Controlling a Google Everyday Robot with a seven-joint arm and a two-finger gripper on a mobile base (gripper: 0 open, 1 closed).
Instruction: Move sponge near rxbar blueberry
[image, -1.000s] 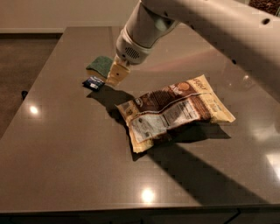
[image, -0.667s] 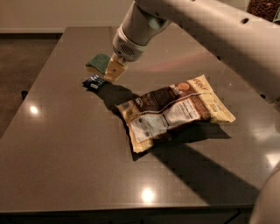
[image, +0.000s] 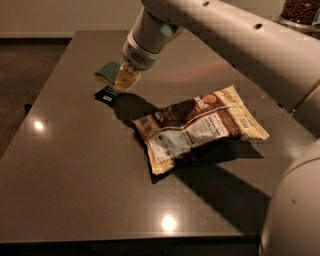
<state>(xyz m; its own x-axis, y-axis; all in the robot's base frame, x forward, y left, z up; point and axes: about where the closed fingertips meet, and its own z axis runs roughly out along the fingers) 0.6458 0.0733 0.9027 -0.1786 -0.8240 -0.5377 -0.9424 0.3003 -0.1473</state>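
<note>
The sponge (image: 107, 71), dark green on top with a pale yellow edge, lies on the grey table (image: 75, 165) at the far left. The rxbar blueberry (image: 106, 95), a small dark blue wrapper with white lettering, lies just in front of the sponge, a short gap apart. My gripper (image: 125, 79) hangs from the white arm and comes down at the sponge's right edge, covering part of it. It stands just above and to the right of the rxbar. I cannot tell whether it holds the sponge.
A large brown-and-cream snack bag (image: 200, 127) lies in the middle of the table, to the right of the rxbar. The white arm (image: 225, 35) crosses the upper right of the view. The table's left edge borders dark floor (image: 25, 65).
My gripper has moved a little left and away from me, closer onto the sponge's right edge. The rxbar and the snack bag have not moved.
</note>
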